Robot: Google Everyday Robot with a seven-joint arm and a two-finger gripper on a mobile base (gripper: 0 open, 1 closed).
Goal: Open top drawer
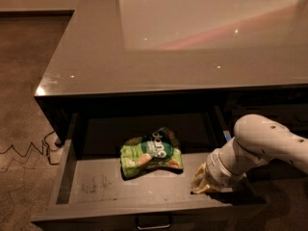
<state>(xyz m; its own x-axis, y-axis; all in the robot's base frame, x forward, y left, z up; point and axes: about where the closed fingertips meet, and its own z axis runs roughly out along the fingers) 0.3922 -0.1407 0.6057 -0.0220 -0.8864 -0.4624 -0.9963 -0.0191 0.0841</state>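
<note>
Small rectangular bar handle [153, 222] sat at centre of front of wide, shallow dark grey-brown top drawer [96, 189], which stood pulled out. Cream two-finger gripper [203, 182] rested at drawer's right front corner; grip state could not be told. Crumpled green snack bag [151, 153] lay mid-drawer. Glossy grey countertop [96, 57] lay above and behind drawer.

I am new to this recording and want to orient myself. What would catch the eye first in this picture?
The top drawer stands pulled wide open under the grey counter, and a crumpled green snack bag lies near the middle of its scuffed floor. At the drawer's front right corner, the robot's white arm reaches in from the right, its claw low at the drawer's rim.
</note>
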